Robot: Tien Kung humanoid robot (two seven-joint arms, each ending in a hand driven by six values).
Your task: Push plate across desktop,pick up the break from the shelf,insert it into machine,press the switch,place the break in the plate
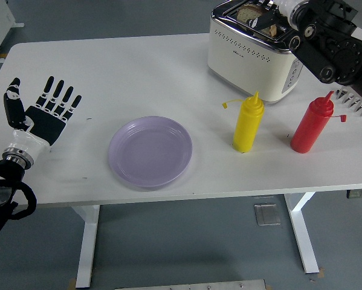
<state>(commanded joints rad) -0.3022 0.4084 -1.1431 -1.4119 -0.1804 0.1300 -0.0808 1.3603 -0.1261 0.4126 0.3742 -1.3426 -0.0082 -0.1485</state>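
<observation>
Our right hand [271, 15] reaches over the toaster [259, 51] at the desk's [138, 66] far right, where the bread [250, 12] sits in a slot; we cannot tell its fingers' state. Our left hand [45, 115] rests at the left, fingers spread, well apart from the plate [150, 151].
</observation>
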